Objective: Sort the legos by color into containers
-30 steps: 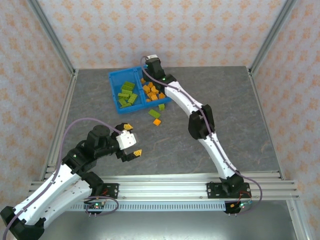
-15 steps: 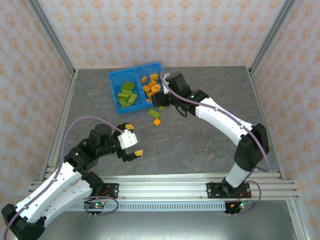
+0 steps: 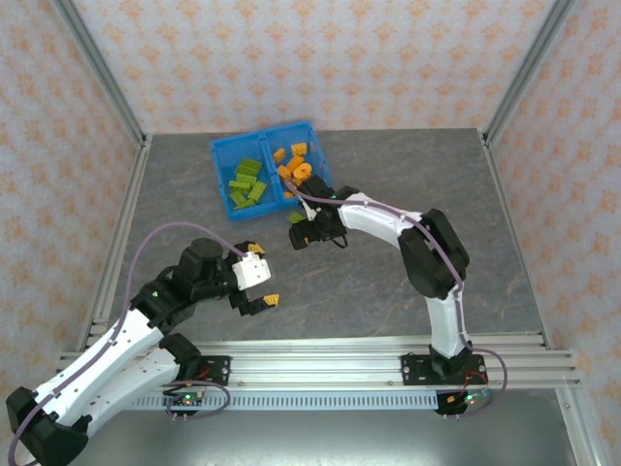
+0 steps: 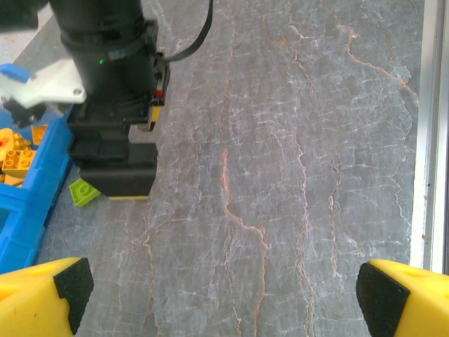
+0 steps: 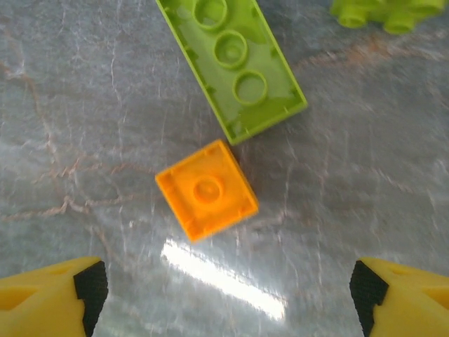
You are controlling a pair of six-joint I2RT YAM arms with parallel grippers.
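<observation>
The blue bin [image 3: 254, 137] stands at the back of the table. Its left compartment holds green legos [image 3: 246, 182] and its right compartment holds orange legos [image 3: 292, 163]. My right gripper [image 3: 307, 233] hangs open just in front of the bin, over loose bricks. Below it an orange lego [image 5: 207, 189] lies upside down between and ahead of the spread fingers, with nothing gripped in the right gripper [image 5: 228, 298]. A long green lego [image 5: 231, 63] lies just beyond it, also upside down, and another green one [image 5: 382, 12] is further off. My left gripper [image 3: 260, 276] stands open and holds nothing.
In the left wrist view the black right gripper [image 4: 116, 140] stands beside the bin's wall [image 4: 28, 203], with a green brick [image 4: 84, 191] at its foot. Bare marbled table [image 4: 280, 175] stretches to the right. Aluminium frame posts and patterned walls border the table.
My right arm pulled back from over the bin's orange compartment to the loose bricks in front of it, and its jaws spread wider. The left arm barely moved.
</observation>
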